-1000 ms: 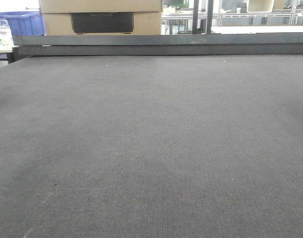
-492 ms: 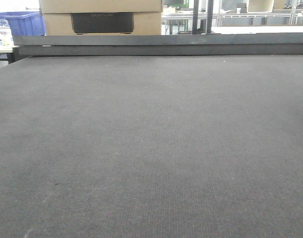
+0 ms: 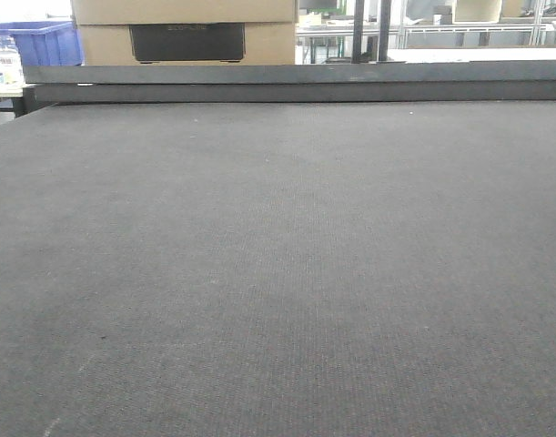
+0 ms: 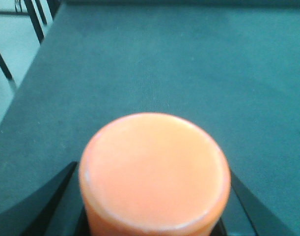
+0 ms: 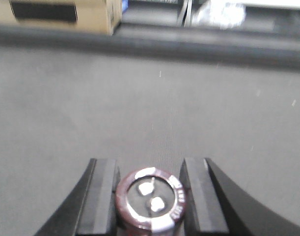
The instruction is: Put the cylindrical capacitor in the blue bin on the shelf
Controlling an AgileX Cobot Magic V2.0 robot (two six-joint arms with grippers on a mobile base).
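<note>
The cylindrical capacitor (image 5: 150,199) shows end-on in the right wrist view: a dark red-brown rim with white print and two metal terminals. My right gripper (image 5: 150,169) is shut on it, a black pad on each side. In the left wrist view my left gripper (image 4: 153,206) is shut on a plain orange cylinder (image 4: 154,169), whose flat end fills the lower frame. Both hang over the dark felt table (image 3: 278,273). Neither gripper appears in the front view. The shelf and its blue bin are in view.
A raised dark rail (image 3: 296,82) runs along the table's far edge. Behind it stands a cardboard box (image 3: 187,32). A blue crate (image 3: 45,41) and a water bottle (image 3: 8,59) sit at the back left. The table's left edge (image 4: 22,93) drops to the floor.
</note>
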